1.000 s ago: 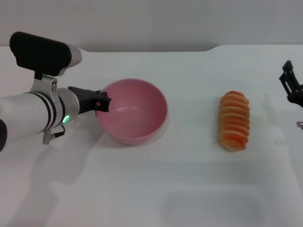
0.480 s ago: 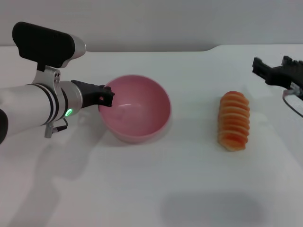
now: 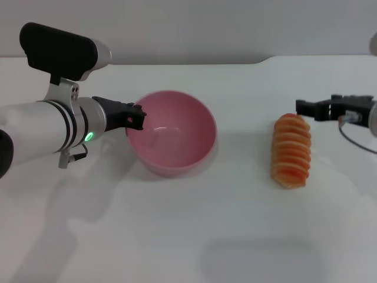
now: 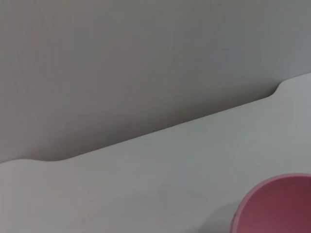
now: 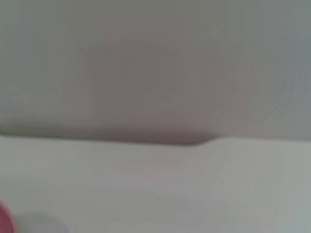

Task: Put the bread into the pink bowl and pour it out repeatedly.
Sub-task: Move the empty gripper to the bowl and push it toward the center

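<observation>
Head view: pink bowl (image 3: 171,140) is held by the left gripper just off the white tabletop (image 3: 235,236), left of centre, nothing in it. Left gripper (image 3: 136,116) at the bowl's left rim, its dark fingers (image 3: 139,117) closed on the rim edge as far as this angle shows; one finger looks to sit inside the wall, though the grip itself is partly hidden by the gripper body. Green light on the left arm's wrist (image 3: 88,137).

Bread (image 3: 290,150) lies flat on the tabletop, well apart from the bowl, on its right, long axis running toward and away from the robot, orange striped top up. Not touched by either gripper.

Right gripper (image 3: 306,109) comes in from the right edge, raised, its tip just beside the bread's far end. Cannot tell how far its fingers are parted; they show edge-on.

Left wrist view: a part of the pink bowl's rim (image 4: 277,204), tabletop and grey wall (image 4: 121,58) behind.
</observation>
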Available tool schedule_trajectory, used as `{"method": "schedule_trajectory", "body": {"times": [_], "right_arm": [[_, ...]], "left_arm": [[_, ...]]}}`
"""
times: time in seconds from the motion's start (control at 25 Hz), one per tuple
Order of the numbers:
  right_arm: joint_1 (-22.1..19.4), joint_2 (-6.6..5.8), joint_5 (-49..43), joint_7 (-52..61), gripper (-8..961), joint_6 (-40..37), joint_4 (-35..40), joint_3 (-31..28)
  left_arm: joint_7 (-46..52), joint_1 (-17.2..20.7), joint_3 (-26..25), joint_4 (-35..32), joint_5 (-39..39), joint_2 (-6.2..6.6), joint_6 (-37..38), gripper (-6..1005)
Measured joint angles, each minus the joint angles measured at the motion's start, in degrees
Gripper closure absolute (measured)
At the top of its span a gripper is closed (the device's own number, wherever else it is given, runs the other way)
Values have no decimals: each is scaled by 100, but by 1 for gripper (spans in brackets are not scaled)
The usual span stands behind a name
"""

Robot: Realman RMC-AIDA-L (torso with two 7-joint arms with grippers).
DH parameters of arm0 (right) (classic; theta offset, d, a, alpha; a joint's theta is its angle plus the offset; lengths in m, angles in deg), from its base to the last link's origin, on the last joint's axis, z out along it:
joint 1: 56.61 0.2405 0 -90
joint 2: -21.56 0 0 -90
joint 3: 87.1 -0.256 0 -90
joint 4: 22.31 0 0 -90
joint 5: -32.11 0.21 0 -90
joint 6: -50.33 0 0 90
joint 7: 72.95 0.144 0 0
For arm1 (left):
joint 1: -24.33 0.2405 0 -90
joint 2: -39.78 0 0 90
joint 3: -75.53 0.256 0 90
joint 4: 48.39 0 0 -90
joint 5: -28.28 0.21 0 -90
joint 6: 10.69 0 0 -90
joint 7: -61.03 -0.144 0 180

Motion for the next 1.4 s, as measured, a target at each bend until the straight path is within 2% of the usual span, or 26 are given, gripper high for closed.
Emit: {"method": "schedule_trajectory", "body": {"times": [0.32, 0.88, 1.4], "right_arm": [[454, 17, 55, 78, 164, -218, -1082, 37], [949, 25, 70, 202, 164, -644, -1833, 228], [1394, 22, 164, 208, 165, -917, -2674, 366]], "left_arm": [[-18, -25, 5, -42, 33, 8, -32, 950], [-35, -62, -42, -564, 51, 24, -499, 949], [-47, -82, -81, -680, 93, 21, -609, 948]]}}
